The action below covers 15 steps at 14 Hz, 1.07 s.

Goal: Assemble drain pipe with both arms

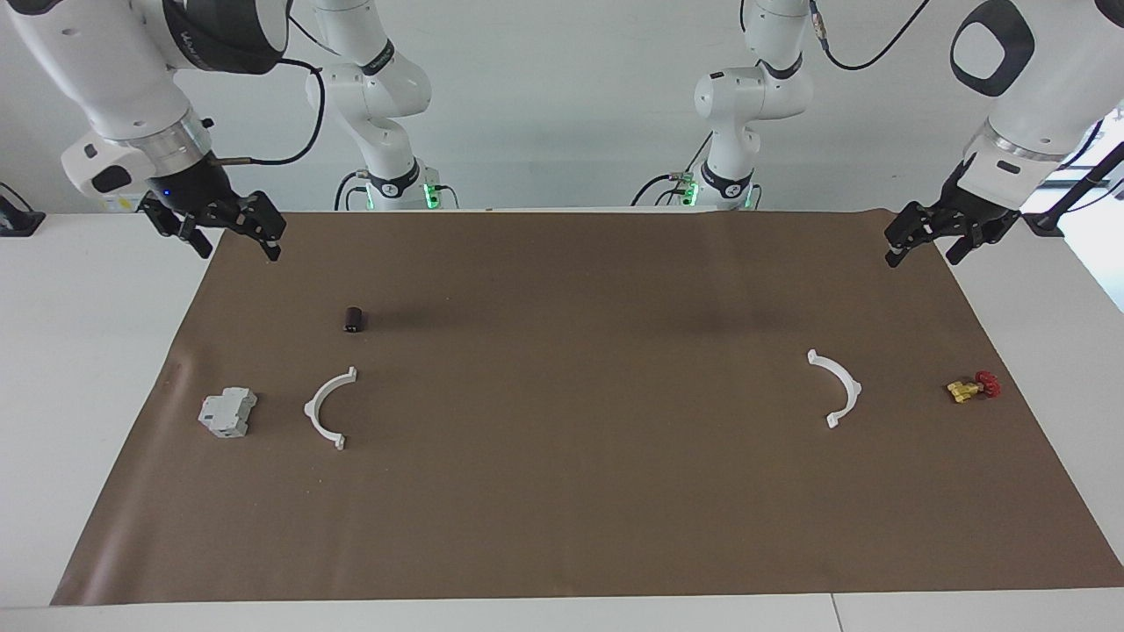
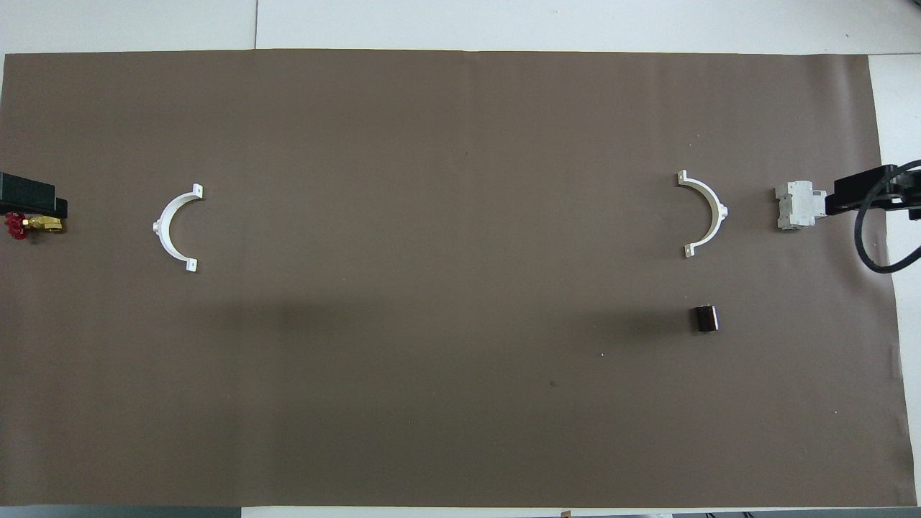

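Observation:
The drain pipe lies as two separate white half-circle pieces on the brown mat (image 1: 571, 491). One piece (image 1: 327, 409) (image 2: 709, 213) lies toward the right arm's end, beside a grey box. The other piece (image 1: 839, 387) (image 2: 171, 229) lies toward the left arm's end. My right gripper (image 1: 237, 246) (image 2: 853, 198) hangs open and empty in the air over the mat's edge near the grey box. My left gripper (image 1: 922, 254) (image 2: 32, 196) hangs open and empty over the other end, near the valve.
A grey blocky box (image 1: 226, 412) (image 2: 795, 206) sits beside the right-end piece. A small red-and-yellow valve (image 1: 973, 386) (image 2: 29, 226) lies at the left arm's end. A small dark cylinder (image 1: 354, 319) (image 2: 705, 318) lies nearer to the robots than the right-end piece.

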Each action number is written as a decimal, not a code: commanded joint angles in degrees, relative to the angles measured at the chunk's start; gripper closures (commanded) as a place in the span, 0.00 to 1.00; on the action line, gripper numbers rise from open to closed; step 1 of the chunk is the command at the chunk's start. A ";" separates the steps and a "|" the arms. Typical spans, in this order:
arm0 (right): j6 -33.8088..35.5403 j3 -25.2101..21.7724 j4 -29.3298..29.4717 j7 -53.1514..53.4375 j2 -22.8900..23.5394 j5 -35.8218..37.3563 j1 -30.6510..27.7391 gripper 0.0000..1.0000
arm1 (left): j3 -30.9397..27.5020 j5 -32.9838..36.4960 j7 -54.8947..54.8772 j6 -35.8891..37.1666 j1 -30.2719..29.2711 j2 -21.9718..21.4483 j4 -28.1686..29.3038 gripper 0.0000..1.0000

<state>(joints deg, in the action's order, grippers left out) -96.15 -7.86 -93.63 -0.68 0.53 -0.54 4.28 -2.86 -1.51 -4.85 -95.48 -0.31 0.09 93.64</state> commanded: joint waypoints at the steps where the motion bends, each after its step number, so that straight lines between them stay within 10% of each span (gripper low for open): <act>1: -5.96 0.30 -2.70 -1.34 2.97 -0.07 0.65 0.00 | -0.22 -0.42 0.01 -0.50 0.31 -1.76 1.90 0.00; 6: -26.94 0.30 -13.31 -6.87 9.04 -0.25 -0.32 0.00 | -0.22 -0.42 0.01 -0.50 0.31 -1.76 1.99 0.00; 15: -36.66 0.30 -14.04 -13.81 20.39 -5.43 -2.26 0.24 | -0.22 -0.42 0.01 -0.50 0.31 -1.76 1.90 0.00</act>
<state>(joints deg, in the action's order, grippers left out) -131.97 -8.00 -107.47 -11.33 20.47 -3.98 2.77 -2.86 -1.51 -4.85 -95.48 -0.31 0.09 93.64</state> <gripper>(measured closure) 0.185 0.000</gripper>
